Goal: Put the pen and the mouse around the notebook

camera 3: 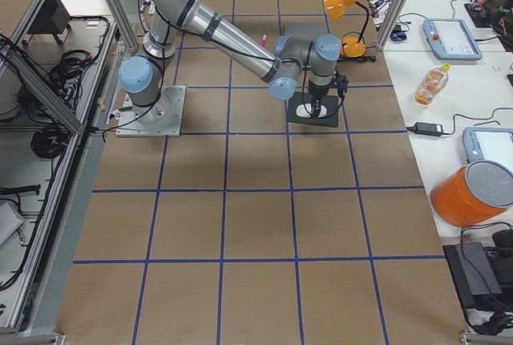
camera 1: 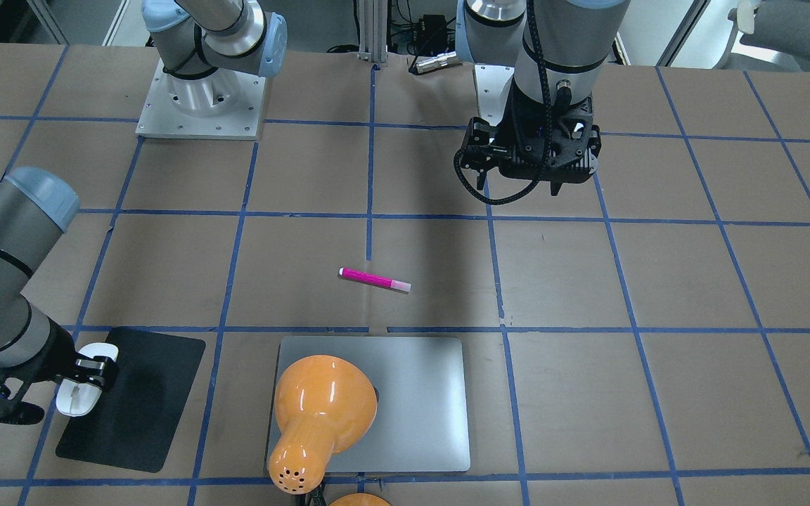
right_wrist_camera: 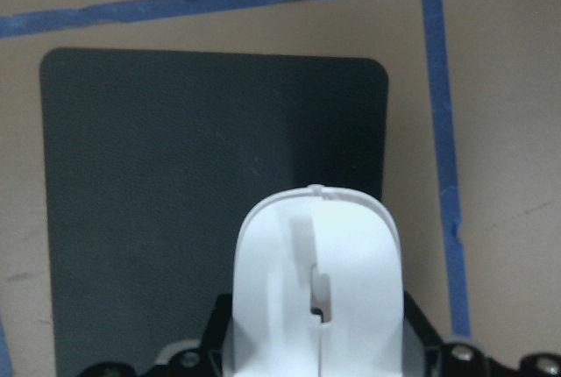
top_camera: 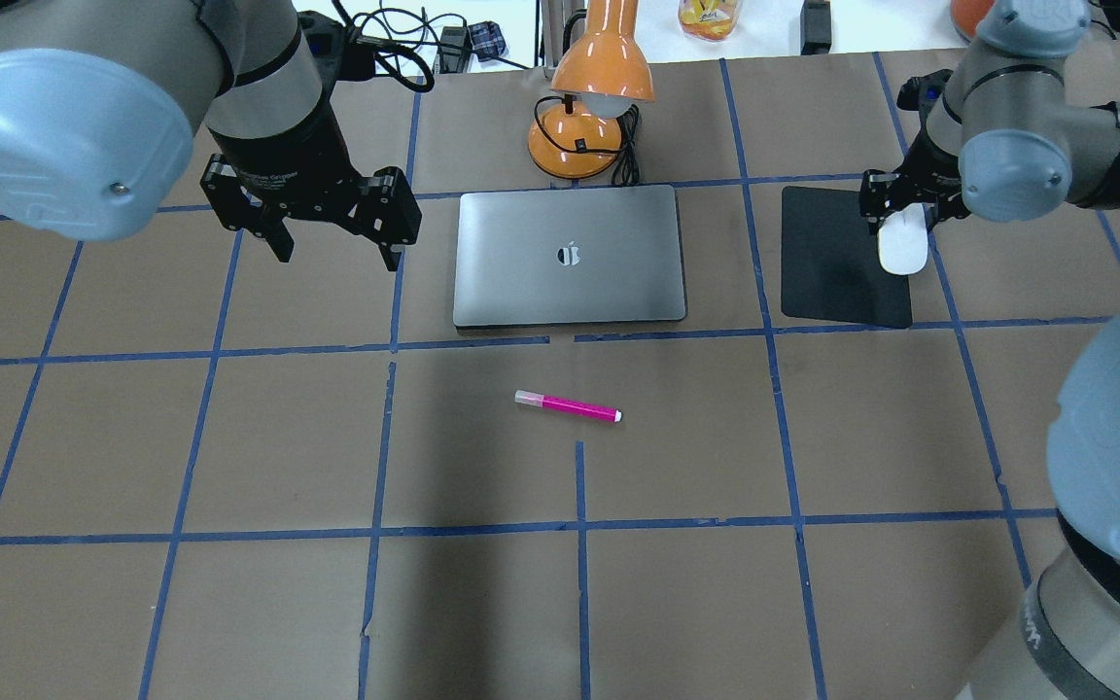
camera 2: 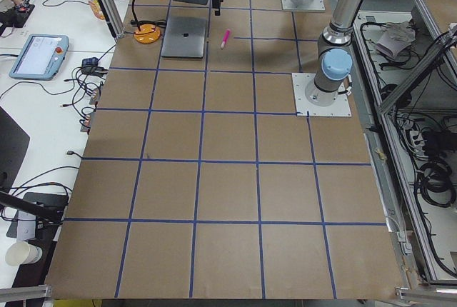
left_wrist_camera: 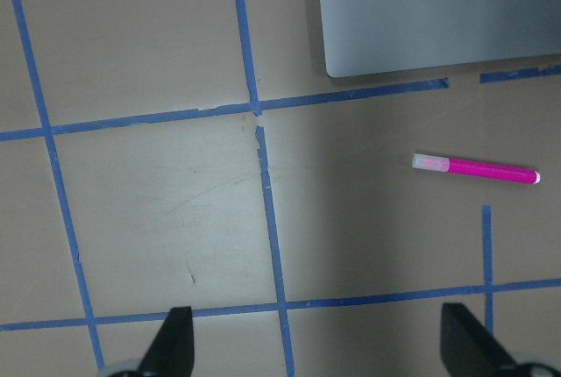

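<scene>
The silver-grey notebook [top_camera: 521, 277] [camera 1: 422, 400] lies shut at the far middle of the table. The magenta pen [top_camera: 568, 405] [camera 1: 375, 279] [left_wrist_camera: 476, 168] lies flat on the brown paper just in front of the notebook, touching nothing. My right gripper [top_camera: 900, 209] [camera 1: 92, 371] is shut on the white mouse [top_camera: 902, 248] [camera 1: 80, 393] [right_wrist_camera: 320, 289], holding it at the outer edge of the black mat [top_camera: 832, 262] [right_wrist_camera: 175, 175]. Left of the notebook, my left gripper [top_camera: 334, 248] [left_wrist_camera: 320, 342] hangs open above the table with nothing between its fingers.
An orange desk lamp [top_camera: 584, 107] [camera 1: 320, 414] stands behind the notebook, its shade leaning over the notebook's far edge. Blue tape lines grid the brown table. Cables and bottles sit beyond the far edge.
</scene>
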Robot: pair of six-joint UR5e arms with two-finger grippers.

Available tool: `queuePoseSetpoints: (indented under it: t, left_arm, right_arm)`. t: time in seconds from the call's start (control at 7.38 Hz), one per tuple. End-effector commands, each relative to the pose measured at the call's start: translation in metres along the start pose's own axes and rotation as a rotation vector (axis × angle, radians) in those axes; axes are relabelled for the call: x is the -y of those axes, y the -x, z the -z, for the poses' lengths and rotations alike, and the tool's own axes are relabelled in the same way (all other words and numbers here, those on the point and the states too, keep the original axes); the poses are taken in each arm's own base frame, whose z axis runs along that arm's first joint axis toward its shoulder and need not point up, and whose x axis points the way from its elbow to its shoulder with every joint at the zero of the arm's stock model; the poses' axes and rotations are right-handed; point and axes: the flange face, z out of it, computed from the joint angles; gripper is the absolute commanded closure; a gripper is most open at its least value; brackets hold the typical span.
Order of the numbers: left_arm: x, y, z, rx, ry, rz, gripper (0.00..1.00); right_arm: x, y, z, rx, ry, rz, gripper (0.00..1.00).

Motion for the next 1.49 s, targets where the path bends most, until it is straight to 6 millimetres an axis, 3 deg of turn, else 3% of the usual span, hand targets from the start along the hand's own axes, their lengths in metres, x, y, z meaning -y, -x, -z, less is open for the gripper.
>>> queuePoseSetpoints:
  t: [0.0, 0.54, 0.81, 0.95, 1.08, 1.35]
  left_arm:
    - [0.002, 0.002, 0.003, 0.001, -0.021, 0.004, 0.0]
    - [0.002, 0.002, 0.003, 0.003, -0.027, 0.005, 0.0]
    - [0.002, 0.001, 0.003, 0.005, -0.024, 0.002, 0.0]
    - [0.002, 0.002, 0.003, 0.005, -0.024, 0.002, 0.0]
    - [0.001, 0.002, 0.004, 0.005, -0.027, 0.002, 0.0]
    - [0.002, 0.002, 0.005, 0.005, -0.032, 0.004, 0.0]
  right_arm:
    - [0.007, 0.024, -0.023, 0.007, 0.016, -0.056, 0.51]
    - [0.007, 0.028, -0.033, 0.011, 0.031, -0.087, 0.47]
    - [0.006, 0.033, -0.034, 0.012, 0.034, -0.076, 0.39]
    - [0.007, 0.033, -0.033, 0.012, 0.027, -0.068, 0.28]
    - [0.01, 0.033, -0.031, 0.011, -0.007, -0.064, 0.0]
    - [0.01, 0.032, -0.016, 0.01, -0.026, -0.064, 0.0]
